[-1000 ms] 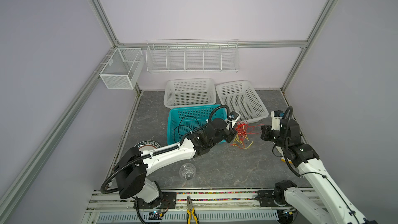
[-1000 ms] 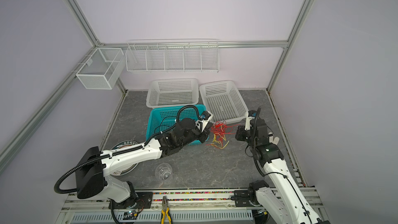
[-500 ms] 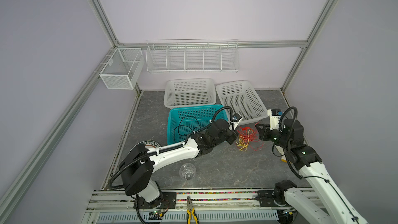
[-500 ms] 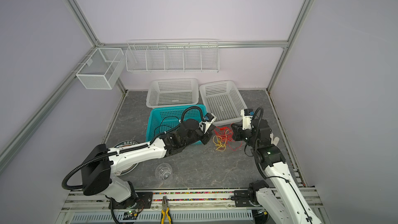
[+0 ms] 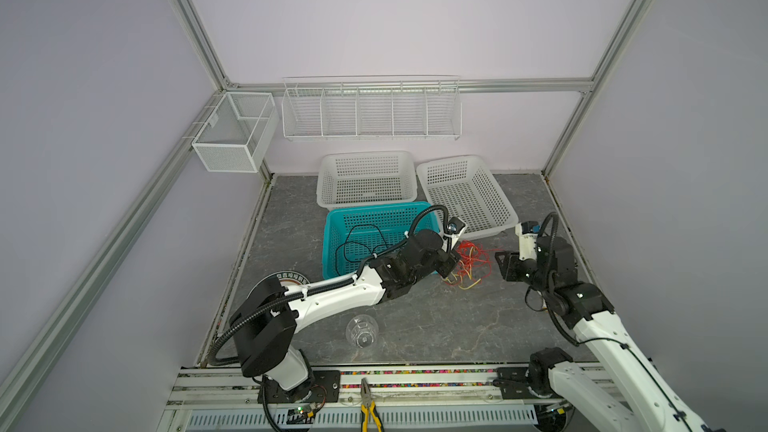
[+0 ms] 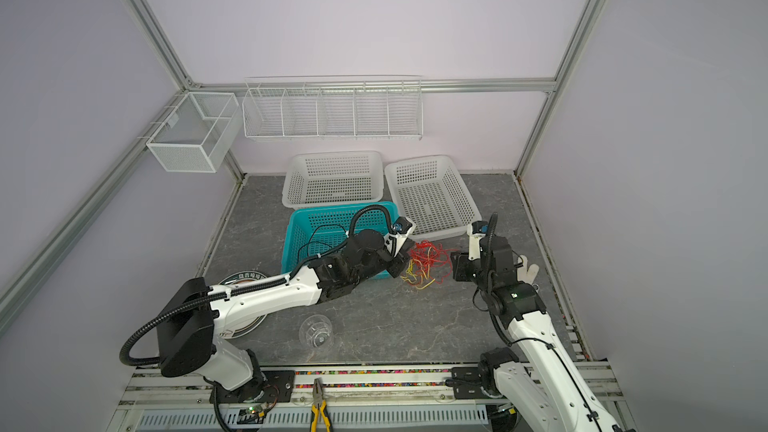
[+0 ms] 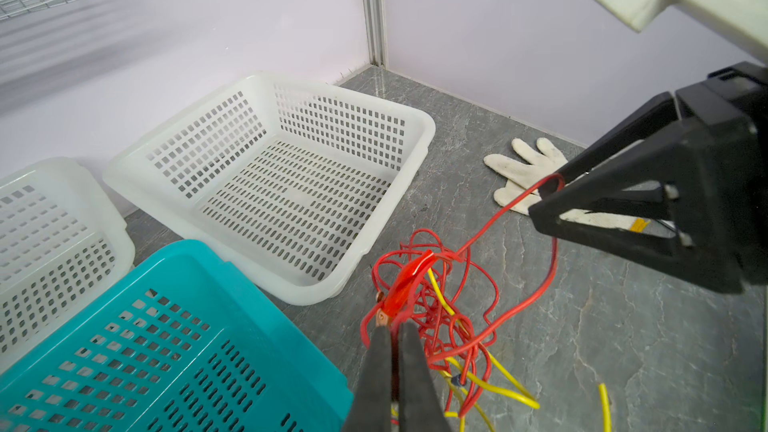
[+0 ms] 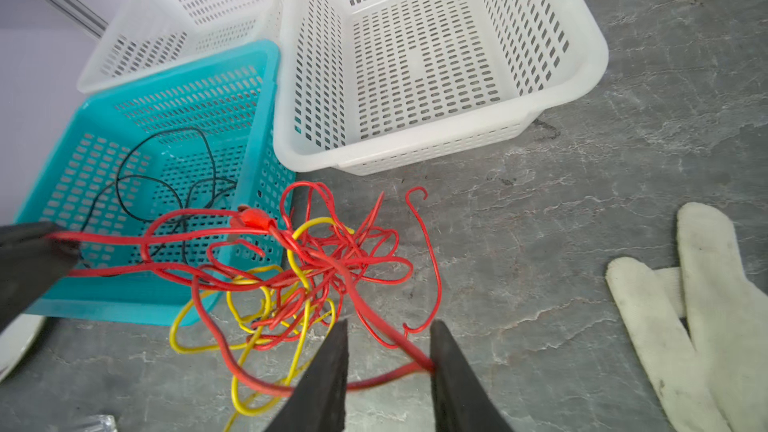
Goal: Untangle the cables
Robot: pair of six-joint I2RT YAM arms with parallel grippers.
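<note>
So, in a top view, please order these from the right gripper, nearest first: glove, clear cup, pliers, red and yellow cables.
From the right gripper:
1. red and yellow cables, just at its left
2. glove, at its right
3. clear cup, front left
4. pliers, at the front edge
</note>
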